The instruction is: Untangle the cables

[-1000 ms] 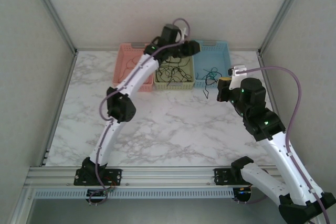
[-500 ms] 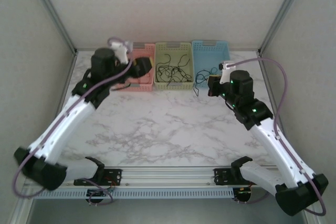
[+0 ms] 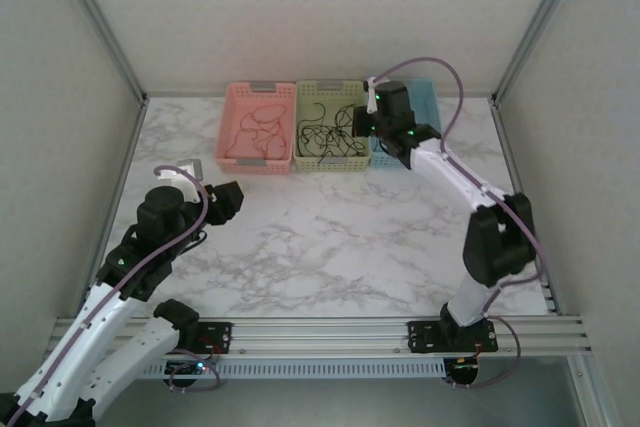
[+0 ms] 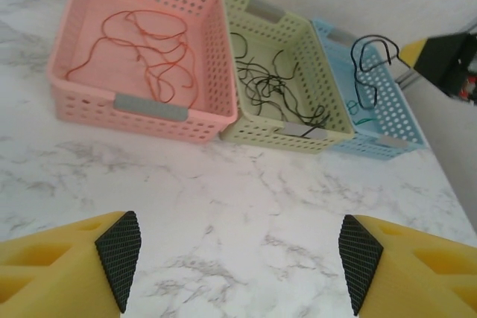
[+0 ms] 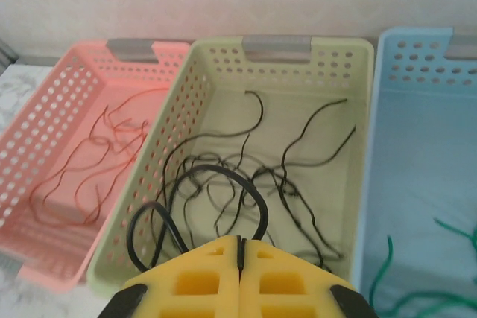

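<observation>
The jaws of the left gripper (image 4: 238,260) stand open, while those of the right gripper (image 5: 240,249) grip a thin black looped cable (image 5: 223,172) over the pale green perforated plastic basket (image 5: 191,83), whose near wall could catch the loop at release.

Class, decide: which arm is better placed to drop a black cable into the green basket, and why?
Right. The right gripper is shut on a black cable above the green basket; the left gripper is open over the table, short of that basket.
</observation>
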